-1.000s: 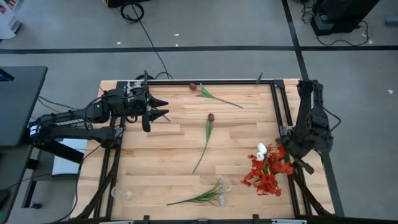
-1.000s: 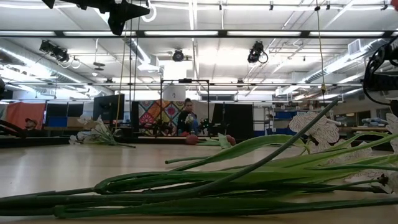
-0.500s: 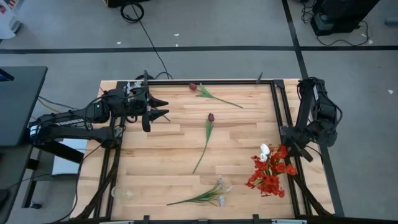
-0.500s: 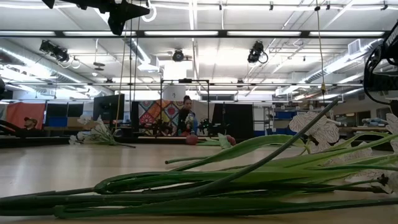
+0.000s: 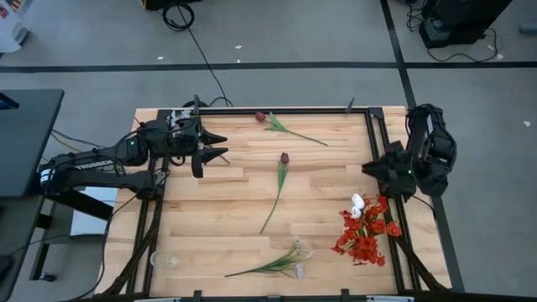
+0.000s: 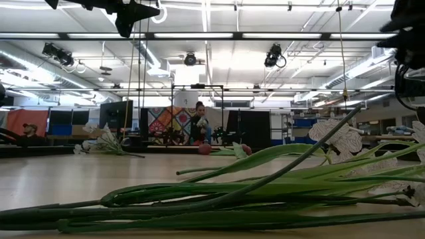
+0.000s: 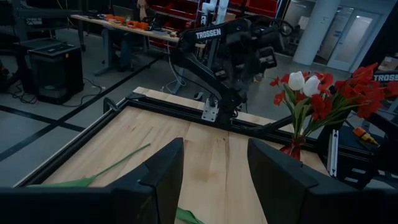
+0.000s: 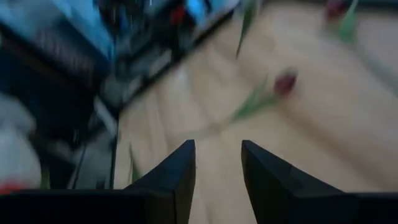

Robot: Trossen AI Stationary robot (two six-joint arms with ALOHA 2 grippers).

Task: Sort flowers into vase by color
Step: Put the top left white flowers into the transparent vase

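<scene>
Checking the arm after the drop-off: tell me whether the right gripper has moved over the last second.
Yes. In the high view the right gripper has pulled away from the bouquet of red flowers, toward the table's far edge.

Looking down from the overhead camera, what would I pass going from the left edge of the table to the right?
left gripper → maroon tulip at the far edge → maroon tulip mid-table → white blossom spray → bunch of red and white flowers → right gripper
</scene>
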